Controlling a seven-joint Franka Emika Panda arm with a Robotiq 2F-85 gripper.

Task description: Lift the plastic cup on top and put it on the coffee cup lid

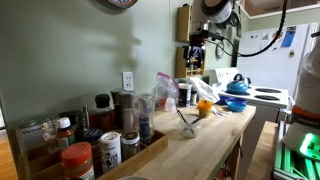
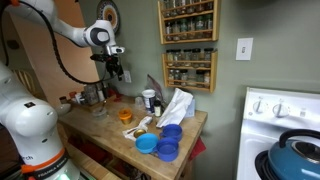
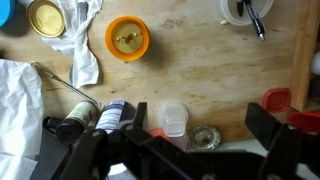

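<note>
In the wrist view a clear plastic cup [image 3: 173, 118] stands on the wooden counter [image 3: 190, 65], next to a small metal cup [image 3: 205, 137]. My gripper [image 3: 200, 125] is open and empty, high above them, with the plastic cup between its fingers' line. An orange cup [image 3: 127, 38] stands further off. In both exterior views the gripper [image 1: 195, 48] [image 2: 116, 66] hangs well above the counter. I cannot pick out a coffee cup lid for sure; a round gold lid [image 3: 45, 17] lies by the cloth.
A white cloth [image 3: 70, 45] lies crumpled near the orange cup. A white cup with a pen [image 3: 243, 10], a red lid [image 3: 277, 98] and bottles [image 3: 110, 117] stand around. Blue cups [image 2: 168, 140] sit at the counter's end, spice racks [image 2: 188, 40] hang on the wall, and a stove [image 1: 262, 98] adjoins.
</note>
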